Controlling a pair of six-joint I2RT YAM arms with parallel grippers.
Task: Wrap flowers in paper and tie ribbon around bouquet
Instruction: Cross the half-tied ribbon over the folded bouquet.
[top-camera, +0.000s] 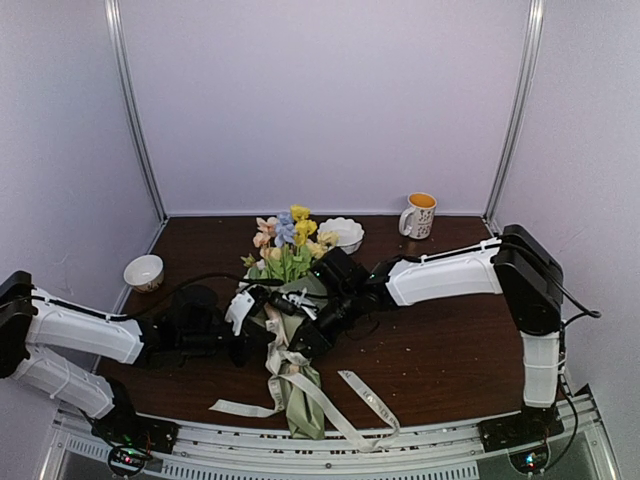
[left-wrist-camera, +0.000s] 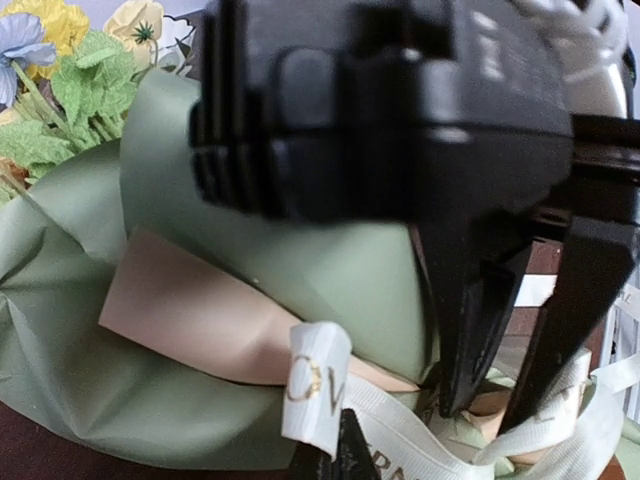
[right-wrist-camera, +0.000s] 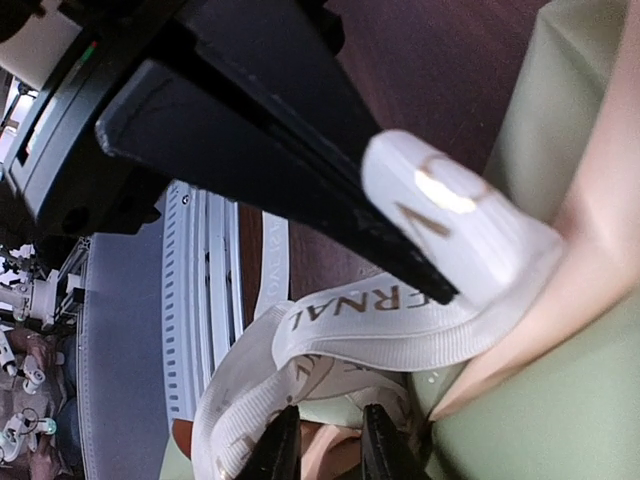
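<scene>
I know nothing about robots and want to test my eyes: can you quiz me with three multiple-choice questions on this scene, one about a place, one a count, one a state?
1. Where is the white ceramic mug with orange inside? A. back right of the dark wooden table. B. near left corner. C. held aloft.
2. How many small white bowls are out? A. one. B. two. C. four.
3. The left gripper is: A. gaping, empty. B. pinching the cream printed ribbon. C. gripping a stem.
Answers: 1A, it stands by the back wall, at right. 2B, a scalloped one behind the pastel flowers, a round one far left. 3B, its black fingers clamp a ribbon fold.
</scene>
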